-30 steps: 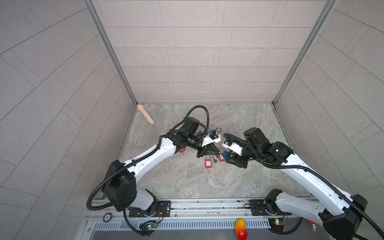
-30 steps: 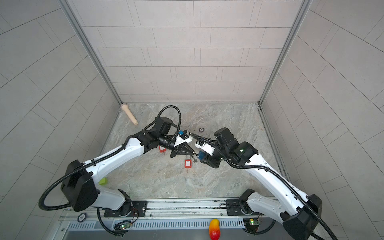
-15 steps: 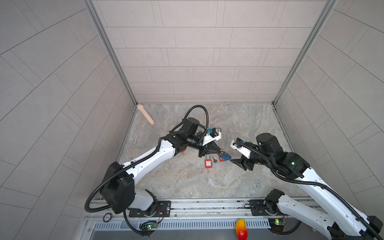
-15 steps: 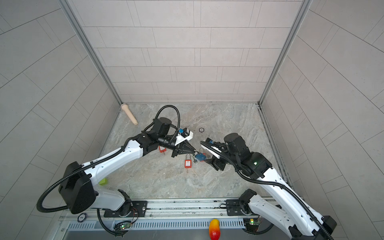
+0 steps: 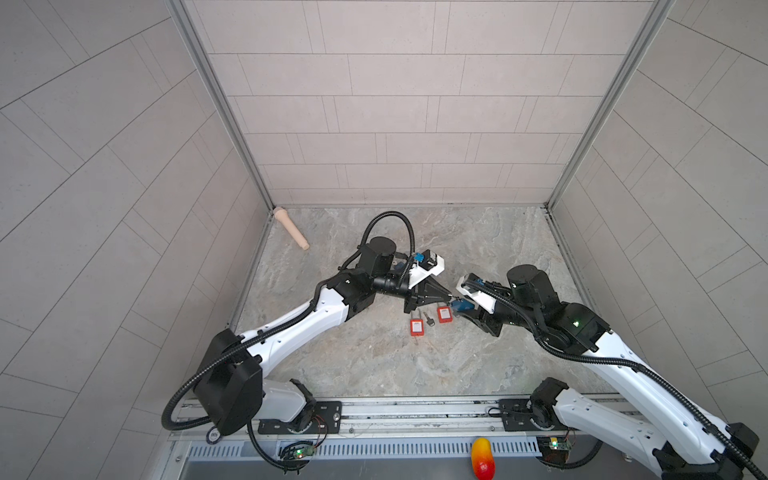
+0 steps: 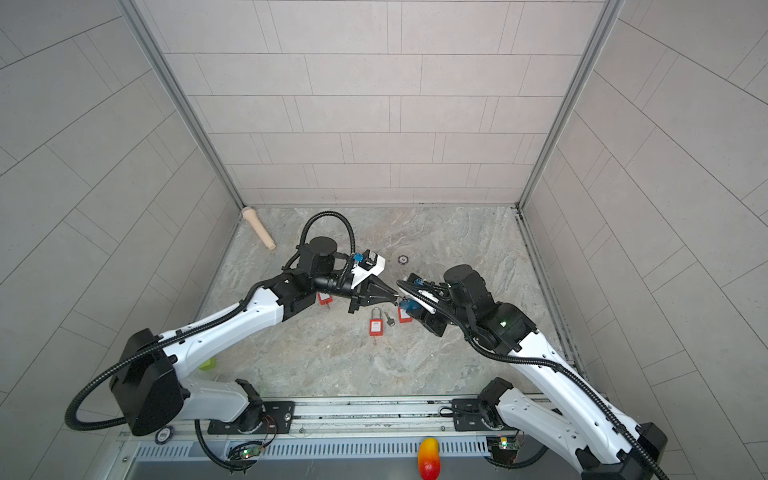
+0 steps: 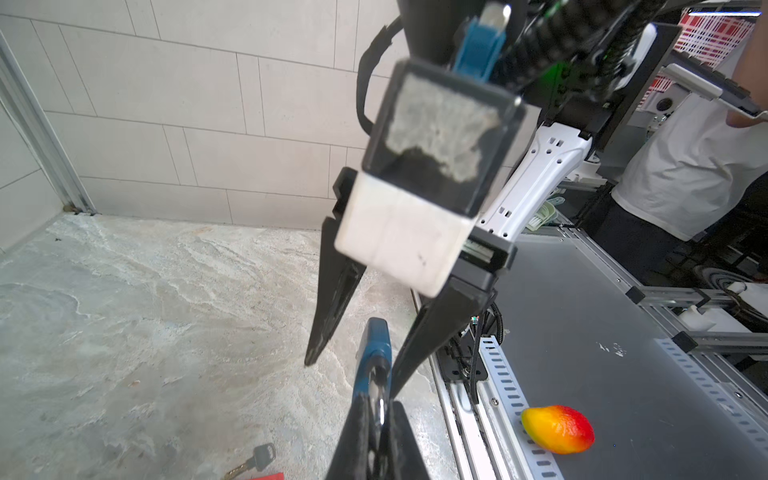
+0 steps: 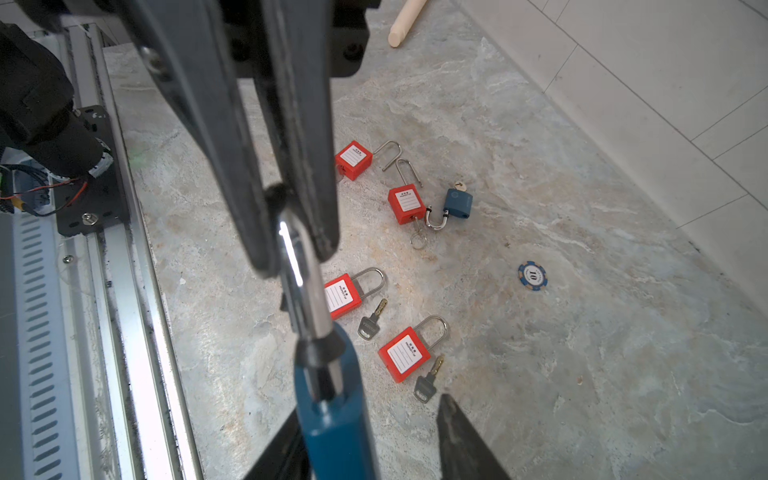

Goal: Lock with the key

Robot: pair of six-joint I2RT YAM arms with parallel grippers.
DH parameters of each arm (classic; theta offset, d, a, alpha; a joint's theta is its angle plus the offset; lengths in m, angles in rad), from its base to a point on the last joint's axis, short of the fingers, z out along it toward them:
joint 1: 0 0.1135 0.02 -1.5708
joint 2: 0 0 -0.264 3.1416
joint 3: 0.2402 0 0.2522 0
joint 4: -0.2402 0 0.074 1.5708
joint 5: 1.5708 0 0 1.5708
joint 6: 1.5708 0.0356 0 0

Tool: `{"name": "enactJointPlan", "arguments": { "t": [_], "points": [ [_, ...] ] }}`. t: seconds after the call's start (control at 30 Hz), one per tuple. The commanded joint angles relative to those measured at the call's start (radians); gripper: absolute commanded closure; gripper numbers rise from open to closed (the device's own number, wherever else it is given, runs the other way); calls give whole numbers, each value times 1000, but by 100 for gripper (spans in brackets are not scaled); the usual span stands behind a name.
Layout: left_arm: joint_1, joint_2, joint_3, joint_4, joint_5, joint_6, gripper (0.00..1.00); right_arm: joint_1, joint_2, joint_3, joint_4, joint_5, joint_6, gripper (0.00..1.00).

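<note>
A blue padlock [image 5: 461,306] [image 8: 332,415] hangs above the floor by its silver shackle [image 8: 303,274], and my left gripper [image 5: 450,298] [image 7: 376,409] is shut on that shackle. My right gripper [image 5: 466,312] [image 8: 374,407] is open around the lock's body; one finger [image 8: 461,436] stands clearly apart from it. The lock's keyhole end is hidden. A loose key [image 8: 371,322] [image 5: 428,319] lies on the floor between two red padlocks, and a second key [image 8: 427,382] lies close by. Neither gripper holds a key.
Several red padlocks [image 8: 340,293] [image 5: 417,327] lie on the marble floor [image 5: 374,365], with a second blue padlock [image 8: 457,203] that has a key in it. A blue chip [image 8: 532,275], a wooden peg [image 5: 291,228] and the front rail [image 5: 415,411] are nearby.
My right arm drew back to the right with its jaws wider, then came in again around the blue lock with the jaws narrower. My left gripper kept its hold on the shackle.
</note>
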Motion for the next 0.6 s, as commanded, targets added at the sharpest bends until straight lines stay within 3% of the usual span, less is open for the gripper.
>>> {"name": "enactJointPlan", "arguments": {
  "t": [0.0, 0.13, 0.4, 0.5, 0.57],
  "points": [
    [-5, -38, -3, 103, 31, -28, 100, 4, -3, -6, 19, -39, -22, 59],
    [-5, -37, -2, 105, 31, -25, 100, 4, -16, -9, 0, -96, -49, 75],
    [-7, -39, 4, 57, 20, 10, 100, 3, -47, -7, 0, -115, -52, 93],
    [-7, -53, 28, -75, -19, 103, 91, 3, -44, 11, -20, -123, -52, 95],
    [-6, -64, 52, -186, -44, 178, 72, 4, -46, 17, -26, -134, -48, 96]
  ]
}}
